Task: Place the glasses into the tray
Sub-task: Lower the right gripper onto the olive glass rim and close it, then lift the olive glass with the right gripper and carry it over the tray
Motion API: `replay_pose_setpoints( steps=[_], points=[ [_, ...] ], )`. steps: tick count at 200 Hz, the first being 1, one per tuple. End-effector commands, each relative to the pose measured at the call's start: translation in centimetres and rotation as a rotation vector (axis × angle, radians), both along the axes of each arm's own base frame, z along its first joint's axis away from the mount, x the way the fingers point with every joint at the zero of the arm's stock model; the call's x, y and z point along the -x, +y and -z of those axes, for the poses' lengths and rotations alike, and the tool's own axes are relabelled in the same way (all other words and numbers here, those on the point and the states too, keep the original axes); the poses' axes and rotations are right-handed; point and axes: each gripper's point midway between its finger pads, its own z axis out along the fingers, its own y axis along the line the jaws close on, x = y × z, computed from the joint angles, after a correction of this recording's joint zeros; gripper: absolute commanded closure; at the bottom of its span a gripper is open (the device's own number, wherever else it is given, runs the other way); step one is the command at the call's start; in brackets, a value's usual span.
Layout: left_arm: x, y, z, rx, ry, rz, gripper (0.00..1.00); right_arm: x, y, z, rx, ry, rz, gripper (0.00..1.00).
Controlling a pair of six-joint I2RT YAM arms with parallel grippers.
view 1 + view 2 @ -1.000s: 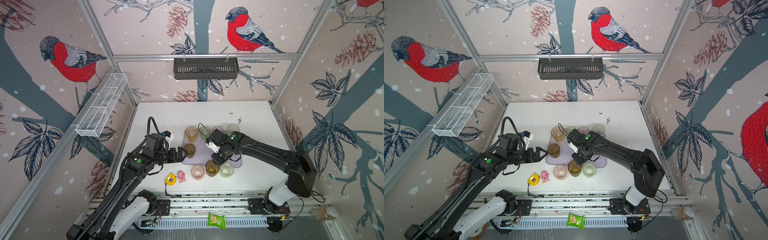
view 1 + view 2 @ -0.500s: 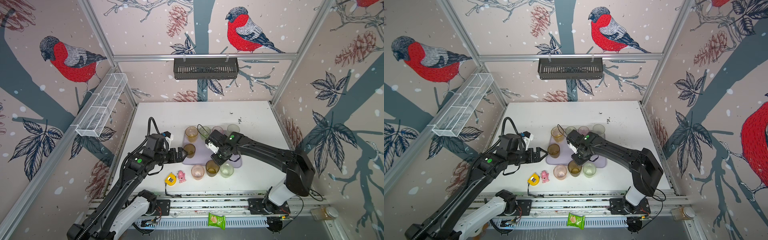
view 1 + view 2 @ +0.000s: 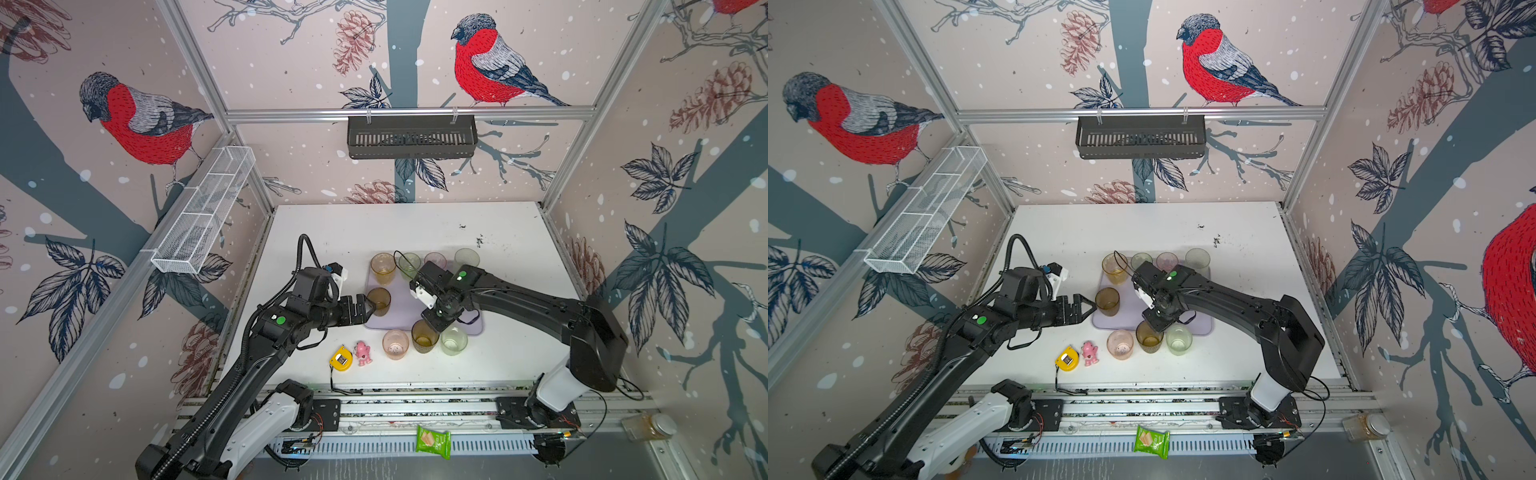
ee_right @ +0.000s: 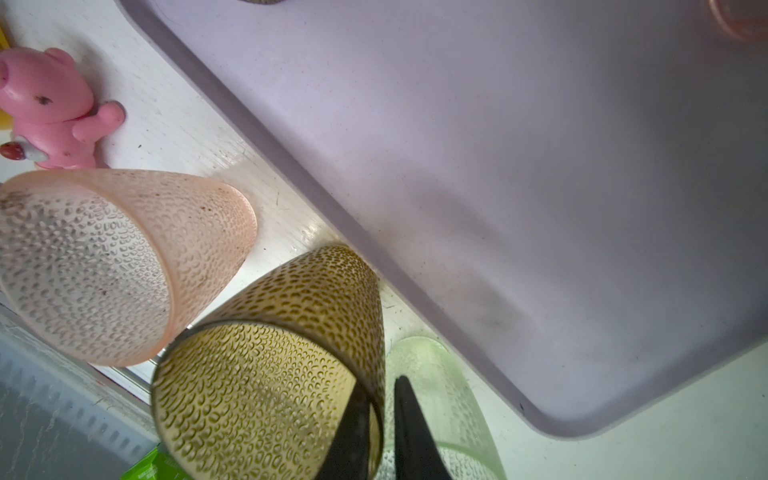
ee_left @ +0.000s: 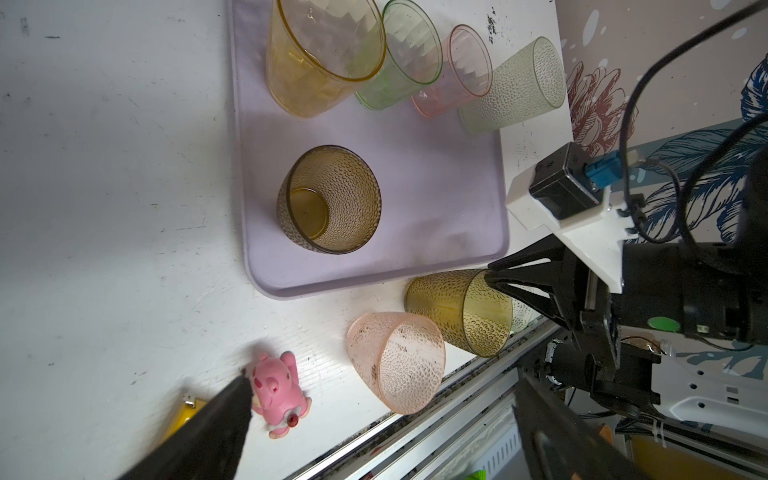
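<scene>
In the middle of the table (image 3: 415, 232) I found the tray (image 3: 401, 305), five glasses (image 3: 382, 266) already on it. The left gripper (image 3: 368, 307) stood wide open and empty at the tray's left edge. The right gripper (image 4: 380, 432) pinched the wall of the brown glass (image 4: 270, 374), one finger inside, just off the tray's front edge. I judged it a rim hold for lifting the glass in.

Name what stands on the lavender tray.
Five glasses: amber, green, pink, frosted in a row, one brown apart. The right arm hides the tray's middle in both top views.
</scene>
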Motion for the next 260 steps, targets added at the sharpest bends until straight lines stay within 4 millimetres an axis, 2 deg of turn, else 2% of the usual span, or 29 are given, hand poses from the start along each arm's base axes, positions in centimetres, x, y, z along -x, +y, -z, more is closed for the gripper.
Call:
replay_pose_setpoints(
  steps=[1,111,172,260],
  points=[
    [-0.5,-0.2,-0.5,0.011,-0.029,0.001,0.02,-0.1,-0.1,0.0,0.009,-0.012,-0.008,0.86],
    [-0.6,-0.1,-0.3,-0.001,-0.032,0.007,0.02,-0.2,0.0,-0.1,0.018,-0.016,-0.004,0.95],
    [-1.0,0.1,0.0,-0.019,-0.039,-0.011,0.02,-0.8,-0.6,-1.2,0.058,-0.053,-0.014,0.98],
    [-0.6,0.9,0.6,-0.058,-0.037,-0.023,0.02,-2.6,0.2,-3.2,0.027,-0.086,-0.011,0.99]
  ],
)
